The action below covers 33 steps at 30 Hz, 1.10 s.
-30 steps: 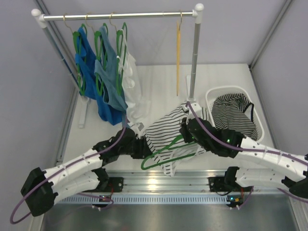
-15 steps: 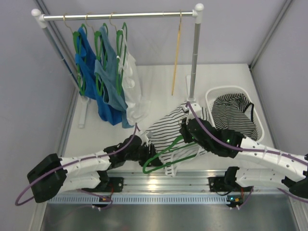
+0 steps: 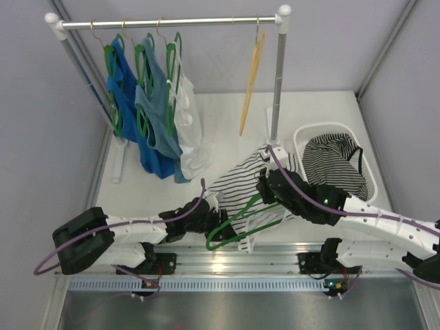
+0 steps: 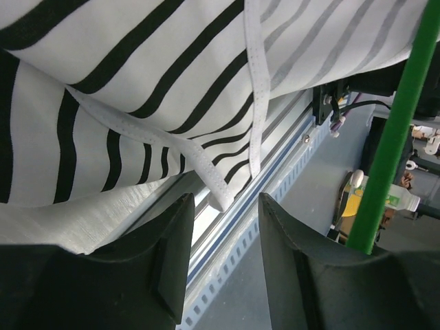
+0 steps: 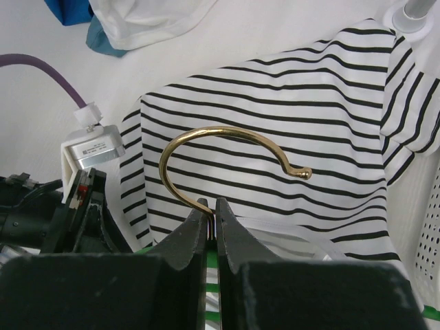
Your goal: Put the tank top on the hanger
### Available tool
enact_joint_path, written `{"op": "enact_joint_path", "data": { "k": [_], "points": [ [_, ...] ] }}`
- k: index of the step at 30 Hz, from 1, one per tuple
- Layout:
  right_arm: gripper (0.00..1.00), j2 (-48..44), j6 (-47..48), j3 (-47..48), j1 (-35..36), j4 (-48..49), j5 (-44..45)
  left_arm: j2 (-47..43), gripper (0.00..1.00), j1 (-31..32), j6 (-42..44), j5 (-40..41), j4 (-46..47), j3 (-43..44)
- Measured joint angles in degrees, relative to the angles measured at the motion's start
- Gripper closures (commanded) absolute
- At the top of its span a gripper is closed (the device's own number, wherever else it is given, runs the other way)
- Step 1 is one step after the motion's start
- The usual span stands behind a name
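Observation:
The striped tank top [image 3: 240,182] lies spread on the table under the green hanger [image 3: 234,217] just beyond the arms' bases. My right gripper [image 3: 263,187] is shut on the hanger at the foot of its brassy hook [image 5: 227,137], with the tank top [image 5: 289,103] spread behind the hook. My left gripper [image 3: 220,220] sits low at the garment's near left edge. In the left wrist view this gripper [image 4: 223,237] is open with nothing between its fingers; the white hem [image 4: 210,182] dangles just above them and a green hanger bar [image 4: 392,137] runs down the right.
A clothes rail [image 3: 172,23] at the back carries blue tops [image 3: 148,103] and a white top [image 3: 187,117] on green hangers, plus a bare yellow hanger [image 3: 249,75] hanging tilted. A white basket [image 3: 330,126] at the right holds another striped garment [image 3: 333,165].
My left gripper has slid right and nearer, to the tank top's edge, and its jaws have widened. The yellow hanger has swung out to a tilt. The right arm has not moved.

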State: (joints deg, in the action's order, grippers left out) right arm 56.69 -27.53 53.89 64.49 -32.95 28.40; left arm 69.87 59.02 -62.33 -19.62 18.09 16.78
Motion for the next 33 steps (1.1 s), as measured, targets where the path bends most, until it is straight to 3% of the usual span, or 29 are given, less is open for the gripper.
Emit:
{"op": "enact_joint_path", "data": {
  "k": [15,21,25,33],
  "points": [
    [1.0,0.07,-0.07,-0.02,0.0,0.37,0.04,8.2,0.53,2.84,-2.19,0.66,8.79,-0.94],
    [1.0,0.07,-0.09,0.0,0.0,0.37,0.09,9.64,0.58,4.07,-2.91,1.16,10.99,-0.92],
    [1.0,0.07,-0.15,0.0,0.0,0.37,0.39,9.79,0.64,4.2,-3.37,1.27,12.39,-0.92],
    [1.0,0.17,-0.74,0.0,0.0,0.31,1.29,9.79,0.95,4.2,-3.65,1.16,13.42,-0.79]
  ]
}}
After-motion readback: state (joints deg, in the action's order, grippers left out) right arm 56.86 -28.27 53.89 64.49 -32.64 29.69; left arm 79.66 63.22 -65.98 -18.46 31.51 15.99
